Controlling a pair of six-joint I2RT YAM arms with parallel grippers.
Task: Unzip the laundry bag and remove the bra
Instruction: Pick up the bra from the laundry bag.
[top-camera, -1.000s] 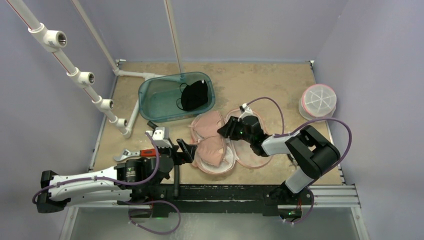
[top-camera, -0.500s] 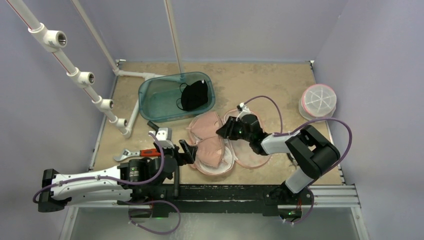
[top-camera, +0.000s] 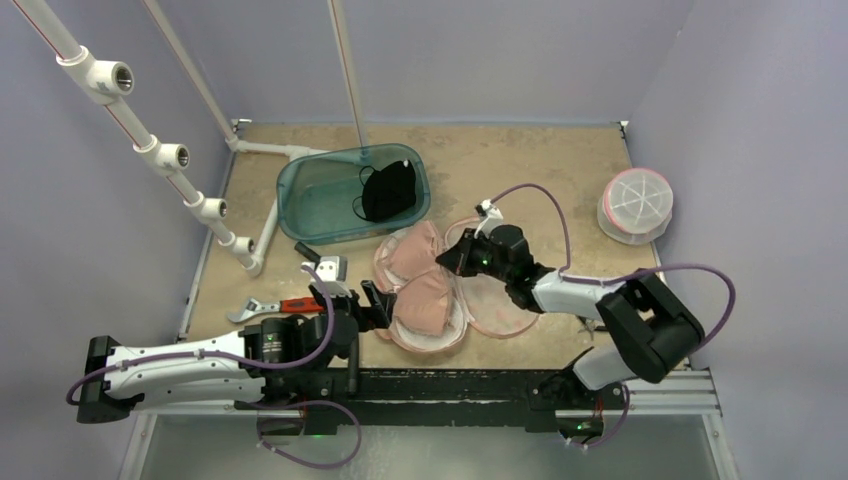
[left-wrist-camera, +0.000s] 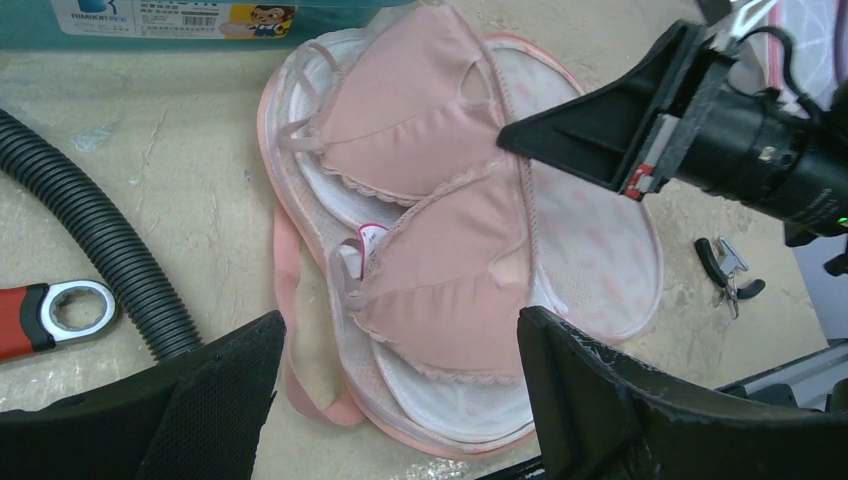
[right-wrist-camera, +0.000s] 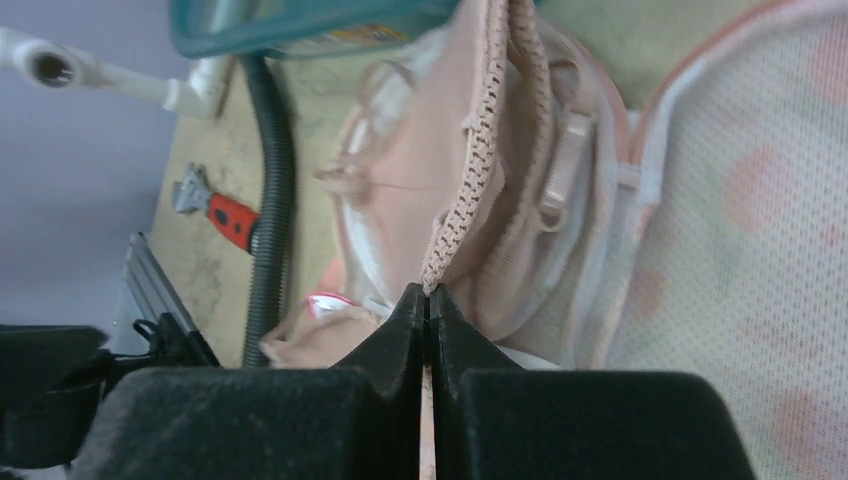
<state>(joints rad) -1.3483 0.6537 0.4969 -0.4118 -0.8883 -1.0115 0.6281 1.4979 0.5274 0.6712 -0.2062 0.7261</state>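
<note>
The laundry bag (top-camera: 500, 308) lies spread open on the table, white mesh with pink trim (left-wrist-camera: 592, 240) (right-wrist-camera: 745, 190). The pink bra (top-camera: 420, 282) rests on its left half, both cups up (left-wrist-camera: 440, 270). My right gripper (top-camera: 453, 257) is shut on the bra's lace edge (right-wrist-camera: 478, 150) at the centre between the cups; the fingertips (right-wrist-camera: 428, 293) meet with the lace pinched between them. In the left wrist view the right gripper (left-wrist-camera: 510, 138) touches the bra's middle. My left gripper (top-camera: 376, 304) stands open just off the bag's near-left rim, nothing between its fingers (left-wrist-camera: 400, 335).
A teal tub (top-camera: 320, 200) holding a black garment (top-camera: 388, 190) sits behind the bag. A round white mesh container (top-camera: 634, 203) is at far right. A red-handled wrench (top-camera: 272, 308), a black hose (left-wrist-camera: 95, 250), small pliers (left-wrist-camera: 728, 268) and a white pipe rack (top-camera: 200, 205) are around.
My right gripper has closed on the bra's lace edge. The left gripper has stayed in place beside the bag, still open.
</note>
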